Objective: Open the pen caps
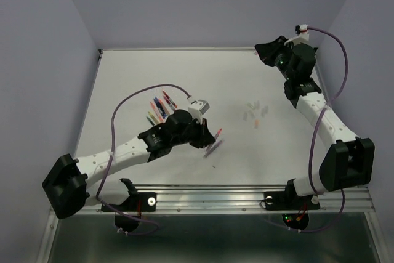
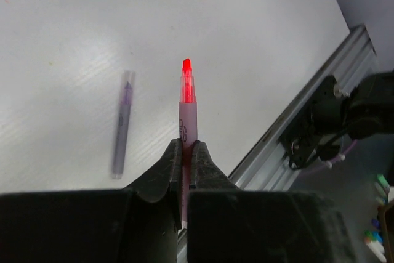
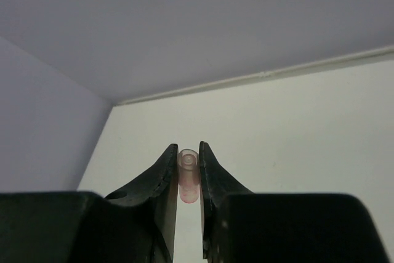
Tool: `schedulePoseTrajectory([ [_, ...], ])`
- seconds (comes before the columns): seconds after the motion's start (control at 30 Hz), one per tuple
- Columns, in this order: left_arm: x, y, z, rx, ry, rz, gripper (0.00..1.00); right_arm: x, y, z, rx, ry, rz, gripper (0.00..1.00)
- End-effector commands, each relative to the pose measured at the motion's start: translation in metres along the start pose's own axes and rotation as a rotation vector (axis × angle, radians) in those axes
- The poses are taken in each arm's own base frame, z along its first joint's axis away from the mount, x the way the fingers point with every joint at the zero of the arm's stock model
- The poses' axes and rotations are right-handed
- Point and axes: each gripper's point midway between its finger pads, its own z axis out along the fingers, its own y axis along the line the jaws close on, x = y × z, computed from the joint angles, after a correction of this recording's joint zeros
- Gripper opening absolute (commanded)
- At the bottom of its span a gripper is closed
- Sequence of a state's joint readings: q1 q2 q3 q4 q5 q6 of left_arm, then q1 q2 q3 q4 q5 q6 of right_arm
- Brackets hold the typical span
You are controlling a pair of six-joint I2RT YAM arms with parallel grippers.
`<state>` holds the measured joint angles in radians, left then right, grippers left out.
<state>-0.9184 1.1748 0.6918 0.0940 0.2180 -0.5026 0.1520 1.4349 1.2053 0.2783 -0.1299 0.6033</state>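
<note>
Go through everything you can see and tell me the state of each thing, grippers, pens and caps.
left gripper: shut on the red-tipped pen
red-tipped pen: uncapped, tip bare, gripped by its body
right gripper: shut on the pen cap
pen cap: off its pen, held
purple pen: lying loose; cap unclear
loose caps: off their pens, lying scattered
row of pens: lying side by side; caps too small to tell
</note>
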Motion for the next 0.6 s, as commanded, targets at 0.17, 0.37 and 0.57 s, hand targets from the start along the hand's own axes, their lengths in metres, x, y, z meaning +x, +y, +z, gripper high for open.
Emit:
schedulePoseTrajectory([
  [0.17, -0.086, 0.068, -0.024, -0.392, -0.247, -0.183, 0.0, 0.139, -0.044, -0.052, 0.149, 0.451, -0.307, 0.01],
  [0.37, -0.088, 0.145, -0.069, -0.693, -0.351, -0.423, 0.0, 0.205, -0.064, -0.067, 0.243, 0.631, -0.418, 0.06],
  [0.57, -0.07, 0.19, -0.102, -0.888, -0.377, -0.56, 0.0, 0.247, -0.086, -0.066, 0.308, 0.73, -0.465, 0.09],
])
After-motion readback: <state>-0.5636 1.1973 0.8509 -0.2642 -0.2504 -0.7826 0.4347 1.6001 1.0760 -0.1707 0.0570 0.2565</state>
